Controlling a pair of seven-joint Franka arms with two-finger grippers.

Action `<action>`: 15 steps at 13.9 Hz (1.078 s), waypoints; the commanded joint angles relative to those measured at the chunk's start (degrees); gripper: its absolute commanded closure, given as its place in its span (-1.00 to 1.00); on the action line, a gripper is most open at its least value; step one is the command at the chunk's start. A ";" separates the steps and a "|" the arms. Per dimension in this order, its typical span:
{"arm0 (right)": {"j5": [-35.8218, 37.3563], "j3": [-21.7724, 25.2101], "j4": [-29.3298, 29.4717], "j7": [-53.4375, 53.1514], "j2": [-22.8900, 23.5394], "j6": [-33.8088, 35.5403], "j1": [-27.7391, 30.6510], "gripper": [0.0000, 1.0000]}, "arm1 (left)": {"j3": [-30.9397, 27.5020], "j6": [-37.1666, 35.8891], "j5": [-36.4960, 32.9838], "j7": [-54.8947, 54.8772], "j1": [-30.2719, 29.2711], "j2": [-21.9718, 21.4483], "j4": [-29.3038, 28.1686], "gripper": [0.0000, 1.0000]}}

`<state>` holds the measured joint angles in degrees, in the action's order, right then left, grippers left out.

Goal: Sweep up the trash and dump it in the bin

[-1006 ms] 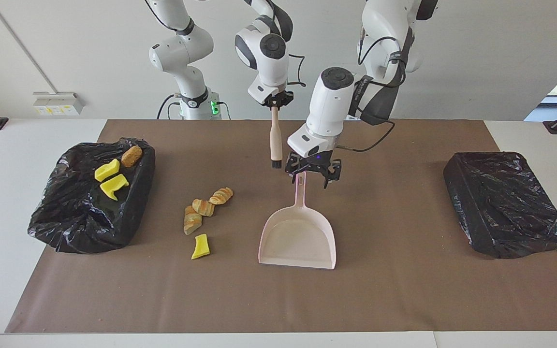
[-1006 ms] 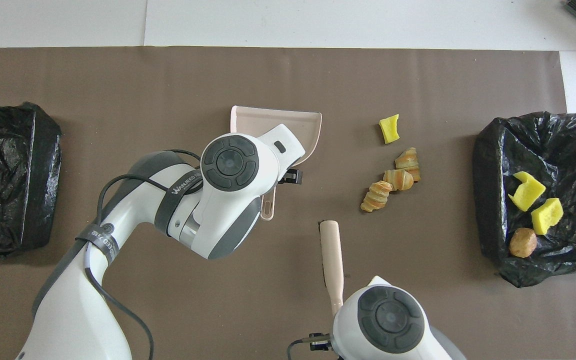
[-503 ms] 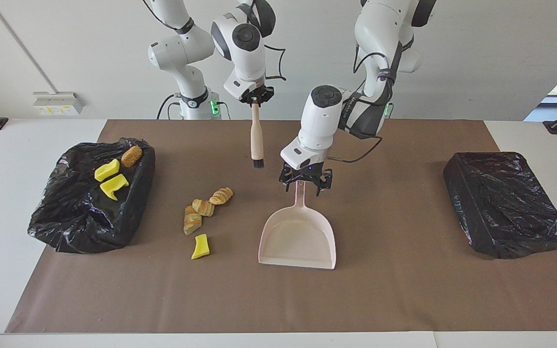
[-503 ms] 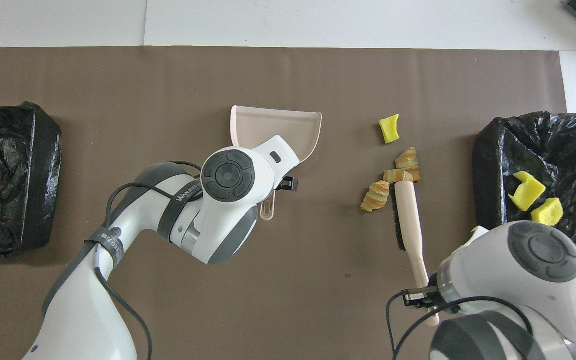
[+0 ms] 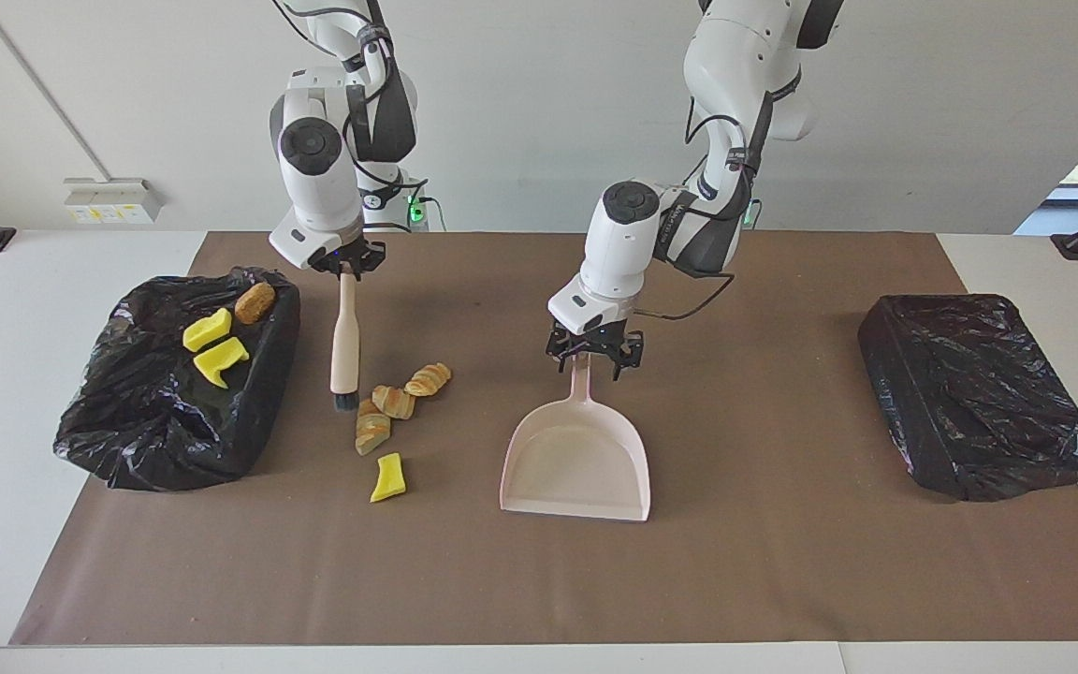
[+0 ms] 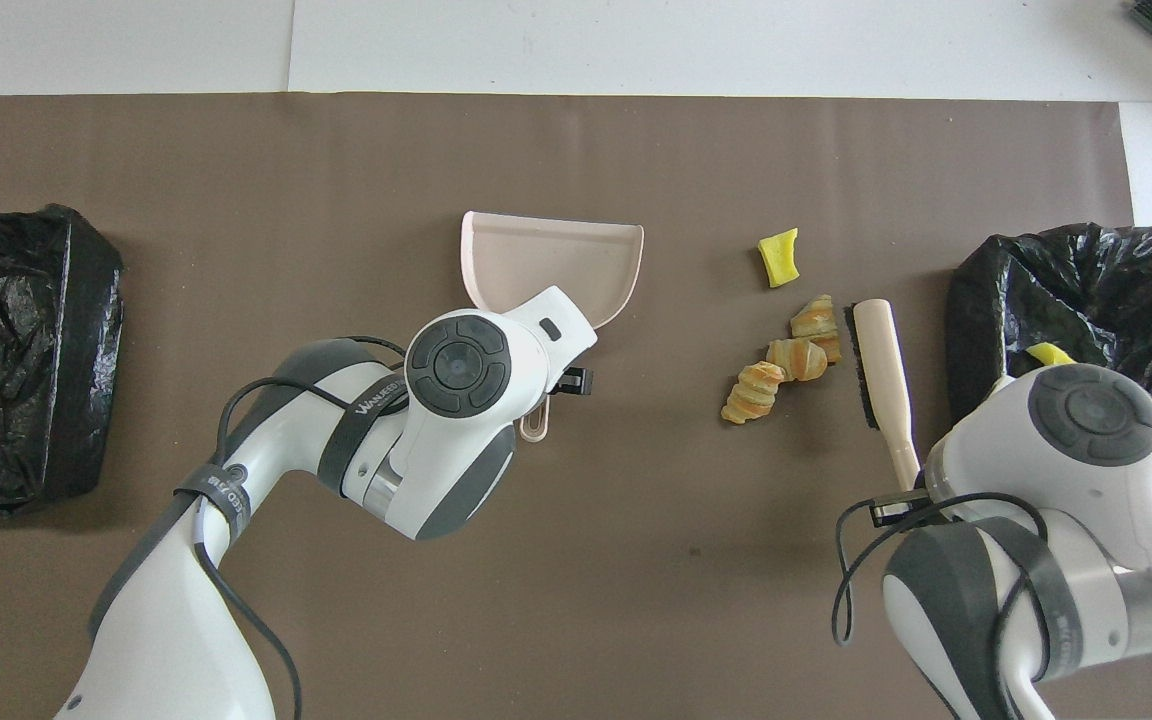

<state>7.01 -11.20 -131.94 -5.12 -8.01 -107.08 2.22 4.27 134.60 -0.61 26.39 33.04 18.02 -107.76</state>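
glossy plastic bin liner (image 5: 165, 412), matt paper mat (image 5: 782, 562), wood brush handle (image 5: 345, 337)

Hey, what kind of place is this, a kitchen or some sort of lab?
Most likely a robotics lab: two white robot arms mounted at a table under a brown mat, and toy pastries staged beside bag-lined bins.

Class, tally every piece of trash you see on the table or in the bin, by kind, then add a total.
Yellow chunks: 3
Croissants: 3
Bun: 1
Total: 7
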 commanded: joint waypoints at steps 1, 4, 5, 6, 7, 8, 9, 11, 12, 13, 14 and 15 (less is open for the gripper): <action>2.83 -1.11 1.25 -1.56 3.61 -1.03 0.68 1.00 | -0.66 1.19 -1.06 0.42 0.97 -2.28 -2.89 -0.41; 0.82 -1.28 0.46 -2.17 5.02 -0.68 -0.11 1.00 | -0.66 0.58 -1.06 -0.19 0.97 -2.46 -3.15 0.03; -0.75 -1.28 1.41 -2.87 5.46 0.45 -0.20 1.00 | -0.58 0.58 -1.06 -0.28 0.97 -2.81 -3.76 0.13; -0.60 -1.20 2.99 -4.10 5.46 1.94 -0.29 1.00 | -0.66 0.58 -1.06 -0.37 0.88 -2.90 -3.77 0.31; -0.33 -1.02 5.87 -4.11 5.55 4.31 0.41 1.00 | -0.66 0.66 -1.06 -0.54 0.79 -2.73 -3.51 0.46; -0.07 -0.85 8.43 -3.59 5.64 6.59 0.76 1.00 | -0.75 0.58 -1.06 -0.98 0.79 -2.64 -3.24 0.61; 1.15 -0.84 9.50 -3.49 5.72 7.23 1.12 1.00 | -0.84 0.58 -1.06 -2.81 0.44 -2.72 -3.15 0.72; 2.22 -0.85 7.85 -4.37 5.03 6.19 1.12 1.00 | -1.10 0.49 -1.06 -8.43 -0.69 -3.94 -2.89 0.76; 2.65 -0.76 6.53 -4.28 4.41 5.13 1.47 1.00 | -1.02 0.23 -1.06 -10.37 -2.09 -4.74 -2.89 0.76; 3.35 -0.84 5.65 -4.72 4.32 4.86 1.73 1.00 | -1.02 -0.82 -1.06 -12.65 -2.54 -5.27 -2.89 0.76; 3.62 -0.84 4.42 -5.59 4.49 3.64 1.91 1.00 | -1.10 -2.57 -1.06 -15.46 -2.63 -5.88 -2.89 0.77; 3.71 -0.84 3.89 -5.69 5.02 2.59 1.91 1.00 | -1.19 -4.94 -1.06 -19.40 -2.81 -6.76 -2.89 0.86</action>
<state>9.18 -11.57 -125.98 -9.31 -3.13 -101.98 3.31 3.02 132.71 -0.69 11.97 30.75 14.46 -108.93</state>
